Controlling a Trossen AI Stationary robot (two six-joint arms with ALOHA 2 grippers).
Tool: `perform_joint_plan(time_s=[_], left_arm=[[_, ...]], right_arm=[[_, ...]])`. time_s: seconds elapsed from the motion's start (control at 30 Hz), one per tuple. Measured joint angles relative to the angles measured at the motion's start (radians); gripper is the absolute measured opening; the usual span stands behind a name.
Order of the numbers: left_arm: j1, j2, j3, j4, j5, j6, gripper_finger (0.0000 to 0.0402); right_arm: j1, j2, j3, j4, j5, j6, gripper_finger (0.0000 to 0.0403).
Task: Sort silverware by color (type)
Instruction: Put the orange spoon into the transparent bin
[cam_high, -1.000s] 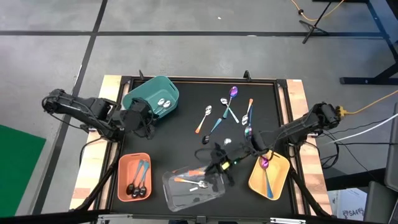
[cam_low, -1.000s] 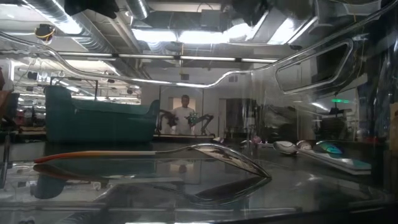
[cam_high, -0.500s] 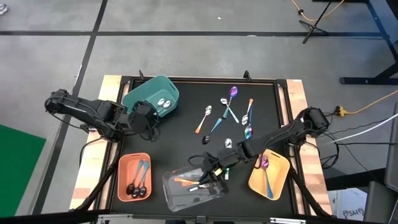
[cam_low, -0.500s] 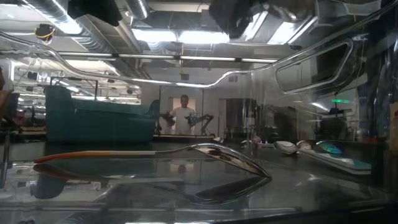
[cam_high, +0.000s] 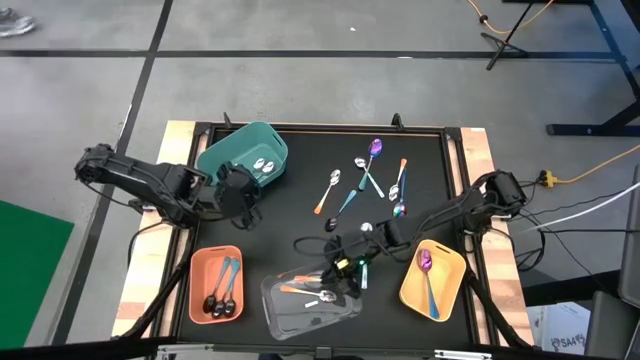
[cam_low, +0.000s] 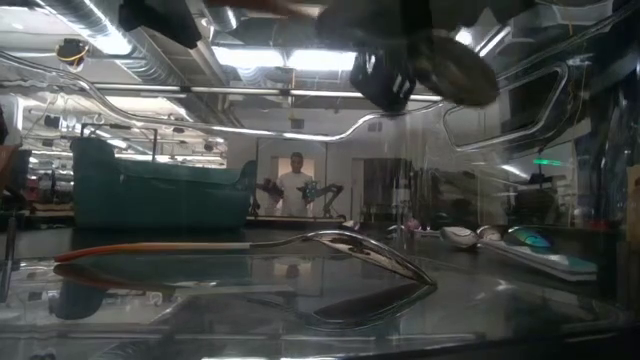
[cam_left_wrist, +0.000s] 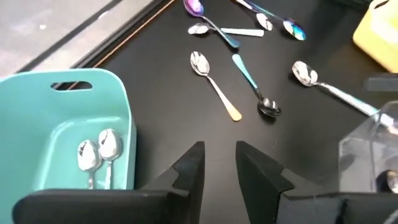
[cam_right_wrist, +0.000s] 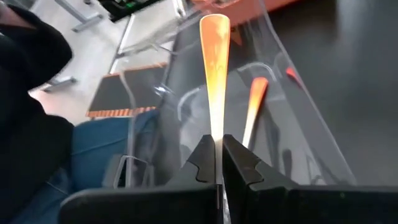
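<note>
Right gripper (cam_right_wrist: 217, 163) pinches an orange-handled spoon (cam_right_wrist: 214, 56) edge-on above the clear bin (cam_high: 310, 300). Thin, stiff and light, it probably swivels unless gripped mid-handle. Left gripper (cam_left_wrist: 219, 163) hovers partly open near the teal bin (cam_left_wrist: 62, 130), empty

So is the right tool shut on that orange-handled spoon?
Shut on it: the right tool pinches the orange-handled silver spoon over the clear plastic bin.
</note>
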Motion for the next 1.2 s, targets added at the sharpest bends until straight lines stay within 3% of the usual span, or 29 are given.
perform_joint_plan(time_s=[0.57,1.2], left_arm=[[0.0,0.024,0.0,0.012,0.004,0.07,0.0085],[0.0,0.024,0.0,0.015,0.002,0.113,0.0085]], right_arm=[[0.001,0.106,0.005,0.221,0.021,0.007,0.0],[0.001,0.14,0.003,0.081,-0.038,0.007,0.0006]])
